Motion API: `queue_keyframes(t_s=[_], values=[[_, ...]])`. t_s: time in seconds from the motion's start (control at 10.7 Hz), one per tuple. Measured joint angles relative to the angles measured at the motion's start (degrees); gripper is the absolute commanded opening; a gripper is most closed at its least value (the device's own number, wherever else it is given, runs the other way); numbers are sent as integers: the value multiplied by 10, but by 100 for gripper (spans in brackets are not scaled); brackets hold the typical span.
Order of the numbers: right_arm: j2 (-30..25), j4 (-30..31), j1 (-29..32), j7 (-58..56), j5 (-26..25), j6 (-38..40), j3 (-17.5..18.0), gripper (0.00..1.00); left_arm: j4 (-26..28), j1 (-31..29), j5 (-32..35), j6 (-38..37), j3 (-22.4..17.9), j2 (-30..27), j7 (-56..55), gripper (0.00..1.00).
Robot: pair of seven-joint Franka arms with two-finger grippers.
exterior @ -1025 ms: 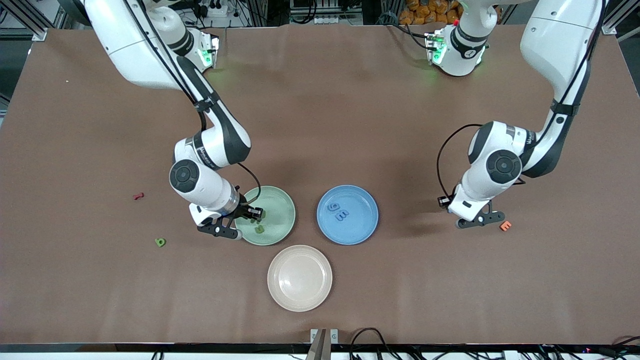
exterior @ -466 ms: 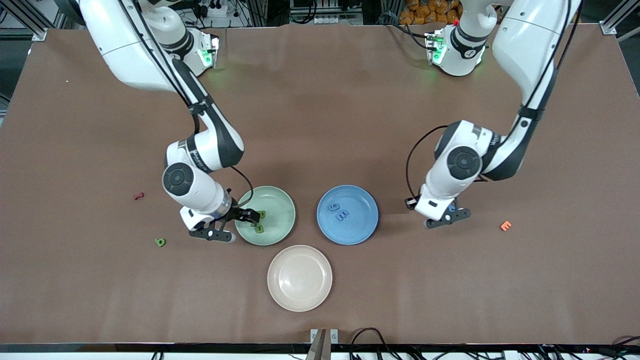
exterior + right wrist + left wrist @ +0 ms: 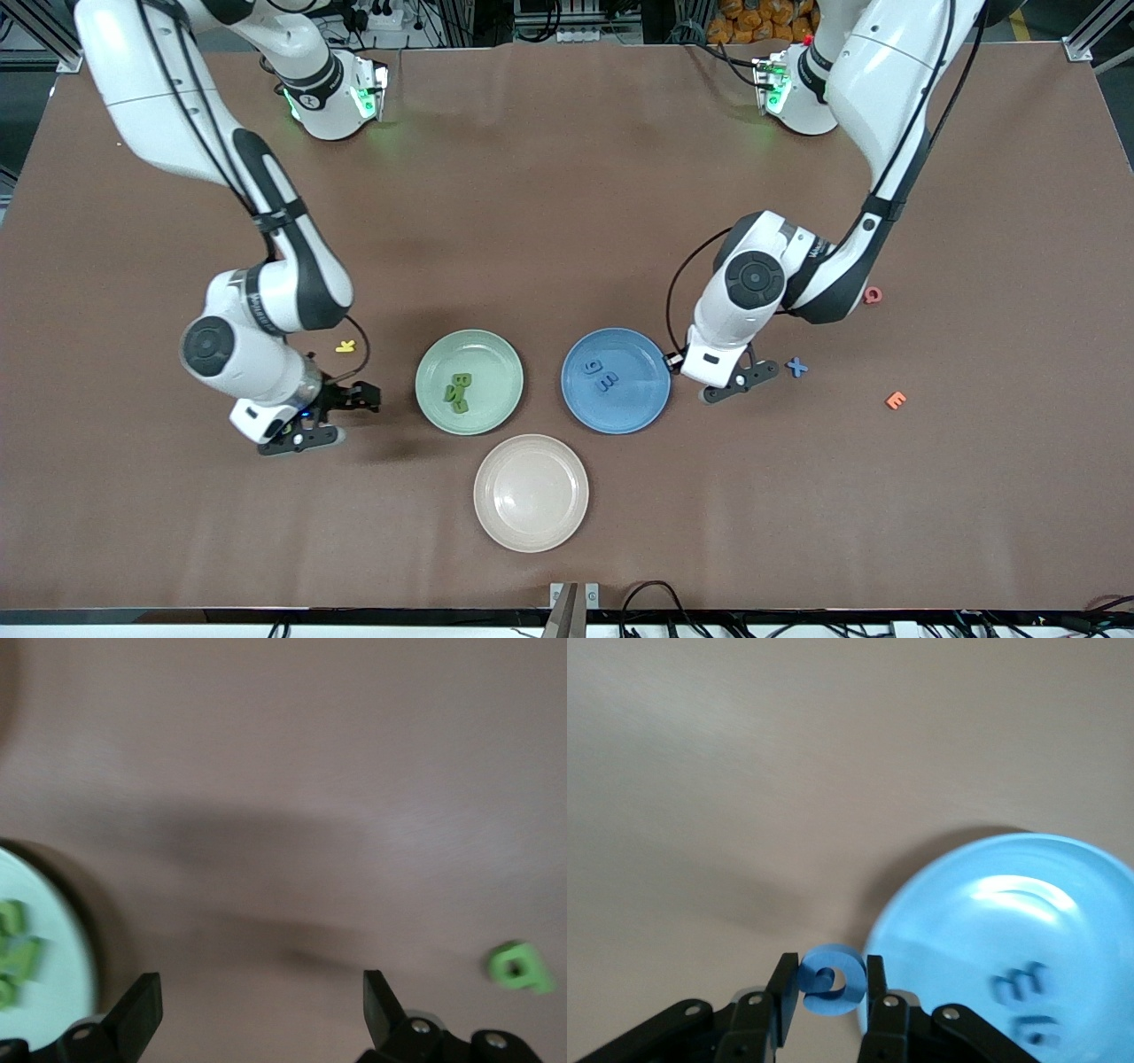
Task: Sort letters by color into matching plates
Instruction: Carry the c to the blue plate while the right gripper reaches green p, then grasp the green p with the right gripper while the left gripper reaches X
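Observation:
My left gripper is shut on a round blue letter and hangs just off the rim of the blue plate, toward the left arm's end. Two blue letters lie in that plate. A cluster of dark green letters lies in the mint green plate. My right gripper is open and empty over bare table beside the green plate, toward the right arm's end. A loose green letter lies on the table near it. A blue X lies on the table beside the left arm.
A beige plate sits nearer the front camera than the two colored plates. A yellow letter lies by the right arm. An orange E and a red letter lie toward the left arm's end.
My right gripper opened, left a green letter in the green plate and swung off it toward the right arm's end. My left gripper carried the blue letter across to the blue plate's rim.

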State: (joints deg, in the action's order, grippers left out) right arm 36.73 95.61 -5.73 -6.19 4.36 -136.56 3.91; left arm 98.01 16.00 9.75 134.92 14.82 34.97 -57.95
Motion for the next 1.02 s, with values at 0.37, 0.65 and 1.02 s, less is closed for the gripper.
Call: queue_keyframes(t_s=[0.37,0.65,1.02], values=[[0,-1,49,-247,-1,0,0,100,-59,46,-8,1,0,42,-46,99],[1,-1,78,-388,-1,3,0,100,-66,45,-8,1,-4,46,-46,100],[14,0,121,-499,-1,6,0,100,-68,43,-8,1,-7,46,-42,100]])
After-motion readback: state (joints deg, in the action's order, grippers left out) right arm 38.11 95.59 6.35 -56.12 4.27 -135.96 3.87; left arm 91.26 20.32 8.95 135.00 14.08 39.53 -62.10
